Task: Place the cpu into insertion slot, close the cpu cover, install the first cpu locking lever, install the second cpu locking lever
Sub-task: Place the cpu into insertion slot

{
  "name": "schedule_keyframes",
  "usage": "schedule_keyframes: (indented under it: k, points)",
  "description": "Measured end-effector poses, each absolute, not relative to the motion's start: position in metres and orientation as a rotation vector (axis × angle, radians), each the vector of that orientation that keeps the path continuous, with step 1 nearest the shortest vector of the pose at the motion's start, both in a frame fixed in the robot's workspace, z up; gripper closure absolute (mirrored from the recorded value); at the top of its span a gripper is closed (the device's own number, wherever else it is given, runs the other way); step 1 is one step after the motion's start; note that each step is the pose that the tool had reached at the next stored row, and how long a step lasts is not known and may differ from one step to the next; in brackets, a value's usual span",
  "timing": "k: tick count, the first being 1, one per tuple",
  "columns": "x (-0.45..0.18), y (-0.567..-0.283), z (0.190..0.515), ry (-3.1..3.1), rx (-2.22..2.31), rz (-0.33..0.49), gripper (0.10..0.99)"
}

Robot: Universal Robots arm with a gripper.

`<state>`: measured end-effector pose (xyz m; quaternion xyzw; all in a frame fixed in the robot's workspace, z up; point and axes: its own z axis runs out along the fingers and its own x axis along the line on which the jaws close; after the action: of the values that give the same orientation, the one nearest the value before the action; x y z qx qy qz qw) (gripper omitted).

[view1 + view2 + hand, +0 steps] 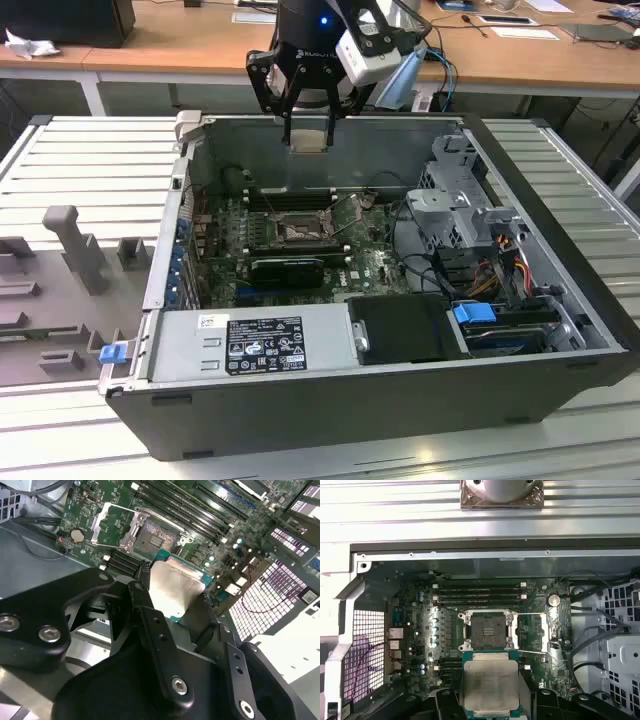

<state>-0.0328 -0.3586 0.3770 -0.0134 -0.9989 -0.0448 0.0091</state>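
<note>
**CPU pinched in the claw, socket sitting wide open below**

Reading the exterior view from its left: a grey plastic fixture (70, 245) sits on the slatted table (90, 150), right up against the open PC case (330, 400). The case's wall on that side has a blue latch (113, 352) at its near corner. Inside, the power supply (255, 342) runs along the near edge. The motherboard (230, 235) lies flat behind it.

Mid-case is where it gets interesting. The gripper (308, 130) hangs high over the board, clamped on two opposite edges of the cpu (491, 685). The chip is held flat and in the air, touching nothing else. In the second wrist view the black fingers (150, 620) hug its sides.

The insertion slot (489, 630) is empty, with its dark centre bare and its silver rim showing all round. The cpu cover (532, 632) is flipped open and lies just beside the slot, so nothing overhangs the opening.

The neighbours are tight, though. The memory slots (480, 592) run along one edge of the socket, and a black expansion card (288, 268) lies near the opposite side.

Over at the exterior view's right, the drive cage (455, 205) and a bundle of cables (500, 265) crowd that end, apart from the slot.
</note>
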Motion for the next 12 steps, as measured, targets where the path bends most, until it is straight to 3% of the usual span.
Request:
schedule_keyframes:
  k: [12]
  points:
    - [-0.0328, -0.3593, 0.3745, -3.120, -0.118, -0.141, 0.557]
